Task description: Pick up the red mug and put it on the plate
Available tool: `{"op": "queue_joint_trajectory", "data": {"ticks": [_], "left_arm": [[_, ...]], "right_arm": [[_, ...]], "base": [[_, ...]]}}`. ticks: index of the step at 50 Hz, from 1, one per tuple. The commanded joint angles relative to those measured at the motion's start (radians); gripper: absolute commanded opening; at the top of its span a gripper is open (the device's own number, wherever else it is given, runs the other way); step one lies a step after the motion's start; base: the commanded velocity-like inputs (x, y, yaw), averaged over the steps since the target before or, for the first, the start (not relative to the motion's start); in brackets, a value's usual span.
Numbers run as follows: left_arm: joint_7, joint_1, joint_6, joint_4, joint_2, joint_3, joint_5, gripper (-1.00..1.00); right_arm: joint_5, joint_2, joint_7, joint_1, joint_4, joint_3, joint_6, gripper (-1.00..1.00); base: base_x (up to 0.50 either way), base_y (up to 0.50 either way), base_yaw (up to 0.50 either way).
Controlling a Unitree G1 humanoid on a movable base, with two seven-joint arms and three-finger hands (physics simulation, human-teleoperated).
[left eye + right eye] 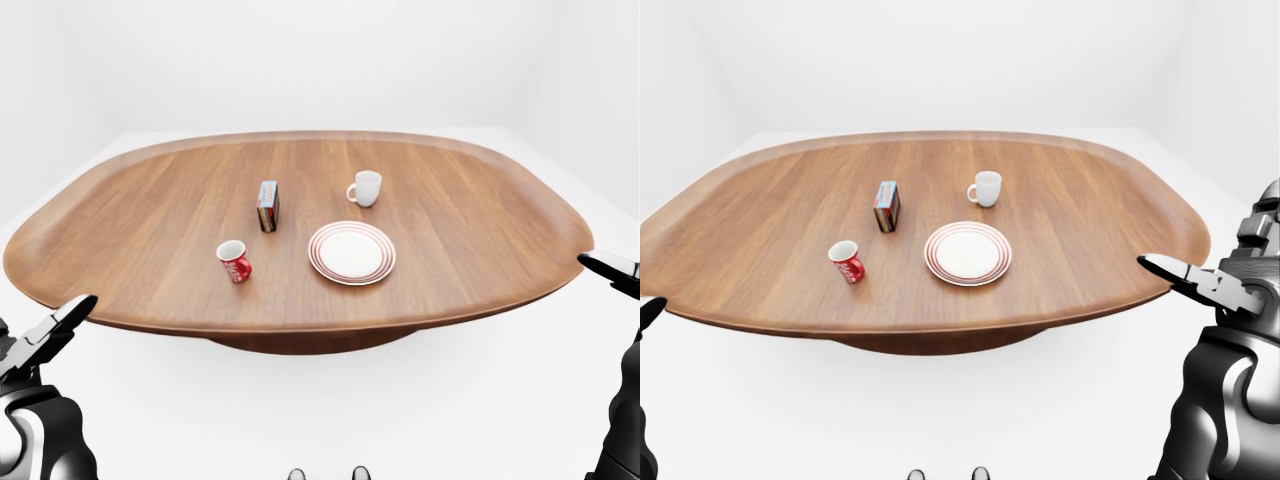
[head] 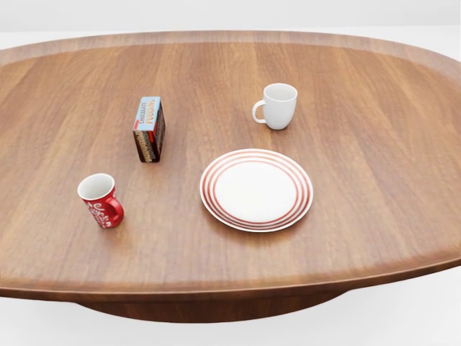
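Note:
The red mug [image 2: 101, 200], white-patterned with its handle toward the lower right, stands upright on the wooden table [image 2: 360, 216] at the left of the head view. The white plate [image 2: 256, 189] with red rim rings lies to its right, with nothing on it. Both hands are outside the head view. In the left-eye view my left hand [image 1: 60, 322] hangs below the table's near edge at the lower left, fingers stretched out and holding nothing. My right hand [image 1: 1180, 272] is off the table's right edge, open and holding nothing.
A small upright box [image 2: 149, 130] stands above the red mug in the head view. A white mug [image 2: 279, 105] stands above the plate. The oval table has a raised rim, with white floor all around it.

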Motion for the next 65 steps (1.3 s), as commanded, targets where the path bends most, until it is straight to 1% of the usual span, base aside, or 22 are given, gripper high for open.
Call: {"op": "queue_joint_trajectory", "data": {"ticks": [1, 4, 6, 8, 11, 13, 14, 15, 19, 22, 24, 27, 28, 43, 46, 47, 50, 59, 65], "left_arm": [[-0.031, 0.000, 0.000, -0.005, 0.001, -0.012, 0.001, 1.00], [-0.029, -0.001, 0.000, -0.018, -0.005, -0.017, 0.016, 1.00], [-0.035, -0.003, -0.007, -0.006, -0.006, -0.015, 0.014, 1.00], [-0.035, -0.004, -0.004, -0.002, -0.005, -0.024, 0.025, 1.00], [-0.039, -0.005, -0.005, 0.003, -0.004, -0.026, 0.027, 1.00], [-0.042, -0.007, -0.010, 0.011, -0.006, -0.031, 0.031, 1.00], [-0.042, -0.007, -0.009, 0.011, -0.006, -0.033, 0.032, 1.00], [-0.043, -0.007, -0.003, 0.008, -0.005, -0.035, 0.030, 1.00], [-0.045, -0.008, -0.005, 0.009, -0.004, -0.034, 0.032, 1.00], [-0.046, -0.009, -0.001, 0.009, -0.003, -0.036, 0.032, 1.00], [-0.051, -0.012, -0.008, 0.019, -0.002, -0.037, 0.035, 1.00], [-0.047, -0.011, -0.006, 0.014, -0.001, -0.038, 0.038, 1.00], [-0.045, -0.010, 0.000, 0.007, -0.001, -0.037, 0.035, 1.00], [-0.047, -0.014, 0.000, 0.007, -0.003, -0.036, 0.044, 1.00], [-0.047, -0.011, -0.002, 0.005, -0.003, -0.036, 0.046, 1.00], [-0.049, -0.013, -0.008, 0.012, -0.004, -0.039, 0.051, 1.00], [-0.048, -0.012, -0.009, 0.012, -0.003, -0.039, 0.051, 1.00], [-0.047, -0.008, -0.001, 0.003, -0.003, -0.034, 0.041, 1.00], [-0.050, -0.011, -0.008, 0.011, -0.004, -0.037, 0.046, 1.00]], "right_arm": [[-0.004, 0.000, 0.004, -0.001, 0.001, 0.001, 0.000, 1.00], [-0.009, 0.001, 0.007, -0.001, 0.004, 0.004, 0.000, 1.00], [-0.009, 0.002, 0.007, 0.000, 0.002, 0.003, 0.000, 1.00], [-0.009, 0.001, 0.007, 0.000, 0.001, 0.002, 0.000, 1.00], [-0.008, 0.000, 0.007, -0.001, 0.000, 0.002, 0.000, 1.00], [-0.008, -0.001, 0.007, -0.001, -0.003, 0.001, 0.000, 1.00], [-0.008, -0.002, 0.008, -0.001, -0.002, 0.000, 0.000, 1.00], [-0.010, -0.001, 0.010, -0.002, 0.003, 0.000, 0.000, 1.00], [-0.013, 0.000, 0.012, -0.003, 0.009, 0.003, 0.000, 1.00], [-0.011, -0.001, 0.009, -0.002, 0.001, 0.002, 0.000, 1.00], [-0.012, 0.000, 0.011, -0.002, 0.005, 0.002, 0.000, 1.00], [-0.012, 0.000, 0.006, -0.003, -0.002, 0.004, 0.000, 1.00], [-0.011, 0.000, 0.007, -0.002, -0.004, 0.003, 0.000, 1.00], [-0.015, -0.002, 0.011, -0.008, 0.011, 0.007, 0.000, 1.00], [-0.014, -0.003, 0.006, -0.007, 0.003, 0.008, 0.000, 1.00], [-0.015, -0.002, 0.008, -0.007, 0.005, 0.008, 0.000, 1.00], [-0.013, 0.000, 0.009, -0.003, -0.001, 0.006, 0.000, 1.00], [-0.015, 0.000, 0.010, -0.003, -0.002, 0.005, 0.000, 1.00], [-0.015, 0.001, 0.012, -0.003, -0.001, 0.004, 0.000, 1.00]], "base": [[0.23, 0.00, 0.00], [0.23, 0.00, 0.00], [0.23, 0.00, 0.00], [0.23, 0.00, 0.00], [0.23, 0.00, 0.00], [0.23, 0.00, 0.00], [0.23, 0.00, 0.00], [0.23, 0.00, 0.00], [0.23, 0.00, 0.00], [0.23, 0.00, 0.00], [0.23, 0.00, 0.00], [0.23, 0.00, 0.00], [0.23, 0.00, 0.00], [0.23, 0.00, 0.00], [0.23, 0.00, 0.00], [0.23, 0.00, 0.00], [0.23, 0.00, 0.00], [0.23, 0.00, 0.00], [0.23, 0.00, 0.00]]}}
